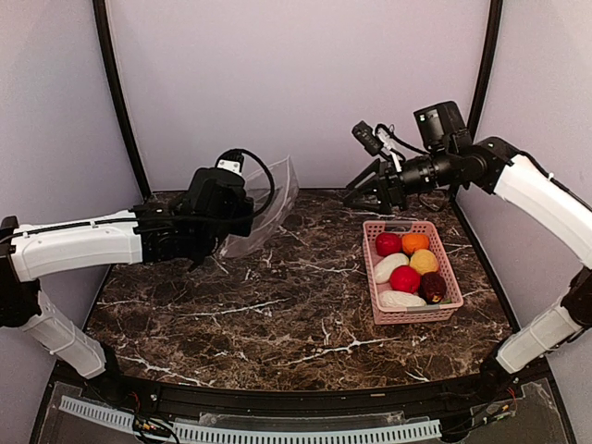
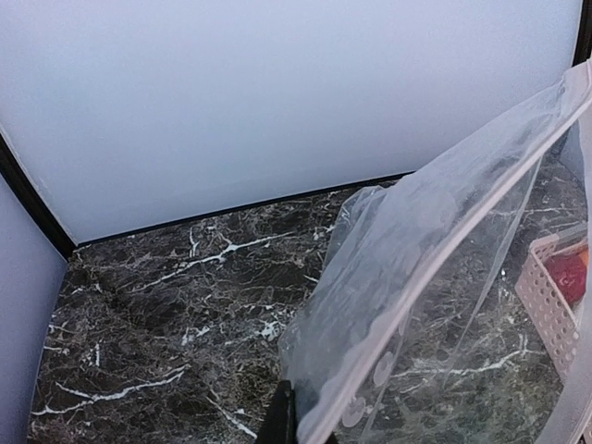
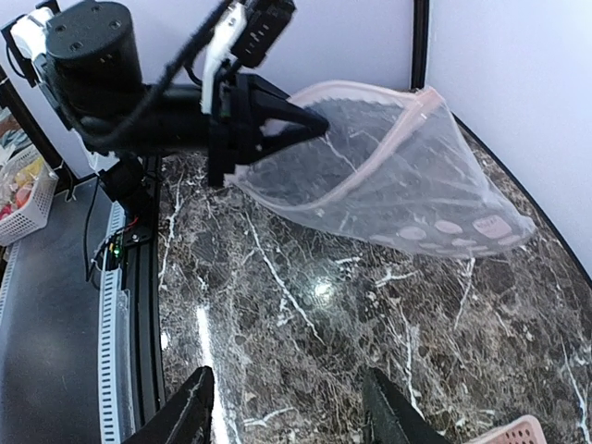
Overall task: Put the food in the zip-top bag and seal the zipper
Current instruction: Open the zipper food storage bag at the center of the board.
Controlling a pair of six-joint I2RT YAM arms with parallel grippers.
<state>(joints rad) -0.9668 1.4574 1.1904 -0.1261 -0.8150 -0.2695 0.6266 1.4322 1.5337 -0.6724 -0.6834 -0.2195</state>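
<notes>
The left gripper point(image 3: 305, 123) is pinched tight on the zip-top bag point(image 3: 407, 176). It holds the bag by one end of its top edge. The bag hangs up in the air over the far left part of the table point(image 1: 277, 314), close to the back wall. It sticks out from the fingers toward the far right. The mouth of the bag is open, like a wide pocket. The pink zipper point(image 3: 388, 139) runs along that open edge, and its two sides are apart. Nothing is in the bag.

The right gripper point(image 3: 291, 421) has its fingers spread wide, with nothing between them. It is up in the air at the far right of the table. It points to the left, at the bag, and is well apart from it.

The food point(image 1: 407, 268) lies in a pink basket point(image 1: 407, 317) on the right side of the table. The basket sits just under the right gripper and a bit nearer. In it are two red balls, an orange one, a yellow one, a dark one and two white pieces. The food is well apart from the bag and the left gripper.
</notes>
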